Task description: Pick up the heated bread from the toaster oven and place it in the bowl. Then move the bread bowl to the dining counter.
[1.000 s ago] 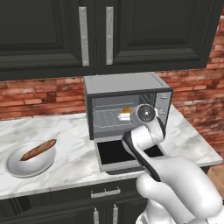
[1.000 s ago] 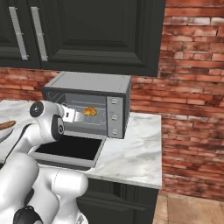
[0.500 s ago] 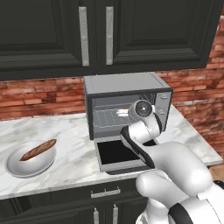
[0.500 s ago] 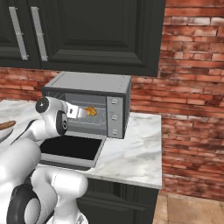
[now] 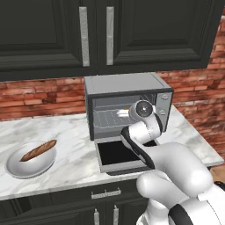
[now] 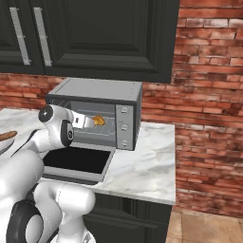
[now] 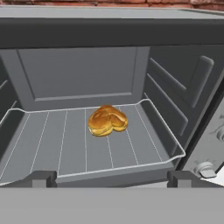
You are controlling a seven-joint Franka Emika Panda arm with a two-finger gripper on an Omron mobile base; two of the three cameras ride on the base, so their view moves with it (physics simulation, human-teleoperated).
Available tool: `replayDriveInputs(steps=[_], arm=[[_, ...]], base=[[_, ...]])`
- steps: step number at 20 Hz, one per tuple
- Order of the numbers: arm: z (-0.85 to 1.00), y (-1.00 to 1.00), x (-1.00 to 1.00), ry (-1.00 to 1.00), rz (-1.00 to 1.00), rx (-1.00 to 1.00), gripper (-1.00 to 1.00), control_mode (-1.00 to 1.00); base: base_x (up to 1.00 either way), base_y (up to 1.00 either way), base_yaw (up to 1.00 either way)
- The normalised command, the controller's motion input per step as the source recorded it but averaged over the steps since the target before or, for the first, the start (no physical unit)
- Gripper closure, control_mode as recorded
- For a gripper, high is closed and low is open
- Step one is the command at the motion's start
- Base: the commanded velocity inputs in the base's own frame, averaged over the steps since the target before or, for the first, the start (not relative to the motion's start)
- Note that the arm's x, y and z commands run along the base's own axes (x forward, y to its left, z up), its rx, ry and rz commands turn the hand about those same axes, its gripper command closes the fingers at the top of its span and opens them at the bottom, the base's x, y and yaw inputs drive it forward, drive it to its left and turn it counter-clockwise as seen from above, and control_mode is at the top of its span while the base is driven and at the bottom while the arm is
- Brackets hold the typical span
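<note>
The toaster oven stands on the marble counter with its dark door dropped open. The heated bread, a small golden lump, lies on the wire rack towards its middle. My gripper is open at the oven mouth. Its fingertips stand wide apart just short of the rack, and nothing is between them. The bowl sits at the left of the counter with a brown baguette in it. The dining counter is out of view.
Dark upper cabinets hang above the oven against a red brick wall. The oven's side knobs face me. Bare marble counter lies to the oven's right, ending at an edge over the floor.
My hand has risen slightly and pushed a little closer to the oven opening. The gripper has stayed open, and the bread and the bowl have not moved.
</note>
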Motion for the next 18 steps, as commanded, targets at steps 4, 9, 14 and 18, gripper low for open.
replayDriveInputs(steps=[4, 9, 14, 18], arm=[[0.00, 0.00, 0.00, 0.00, 0.00, 0.00, -1.00, -1.00], [0.00, 0.00, 0.00, 0.00, 0.00, 0.00, -1.00, -1.00], [-0.04, 0.00, 0.15, 0.00, 0.00, 0.00, -1.00, -1.00], [0.00, 0.00, 0.25, 0.00, 0.00, 0.00, -1.00, -1.00]], base=[[0.00, 0.00, 0.00], [0.00, 0.00, 0.00], [0.00, 0.00, 0.00], [0.00, 0.00, 0.00]])
